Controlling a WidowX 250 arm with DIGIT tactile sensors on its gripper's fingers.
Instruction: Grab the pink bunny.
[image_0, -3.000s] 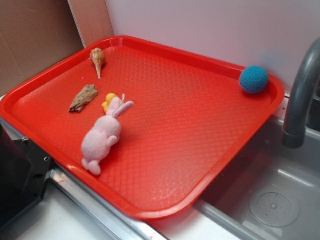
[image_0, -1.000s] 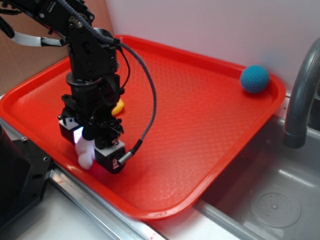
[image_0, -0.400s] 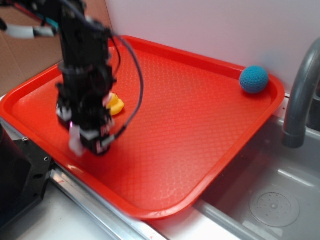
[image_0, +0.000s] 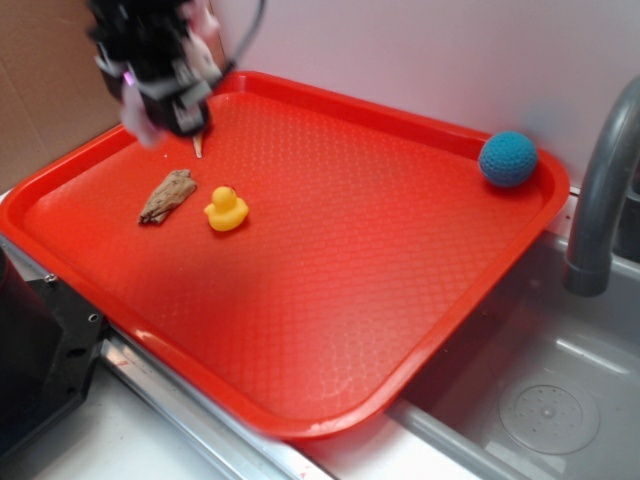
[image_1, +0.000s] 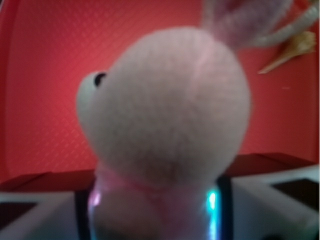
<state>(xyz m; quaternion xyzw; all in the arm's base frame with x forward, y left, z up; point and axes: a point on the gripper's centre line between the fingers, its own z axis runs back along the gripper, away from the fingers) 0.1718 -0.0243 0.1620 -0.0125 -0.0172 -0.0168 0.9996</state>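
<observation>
While raised above the red tray (image_0: 330, 330), the pincer (image_0: 160, 95) pinches the pink bunny (image_1: 165, 105).

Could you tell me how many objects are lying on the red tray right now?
4: shell under the gripper, partly hidden; wood piece and duck left; blue ball far corner.

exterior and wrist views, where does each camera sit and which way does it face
Exterior: sits above the near corner, looking down across the red tray; the gripper shows at upper left, blurred, holding the pink bunny above the tray.
Wrist: sits on the gripper, looking along it down at the tray; the bunny's head fills the view and the gripper's body shows along the bottom edge.
Shared: the bunny, the tray and the seashell.
</observation>
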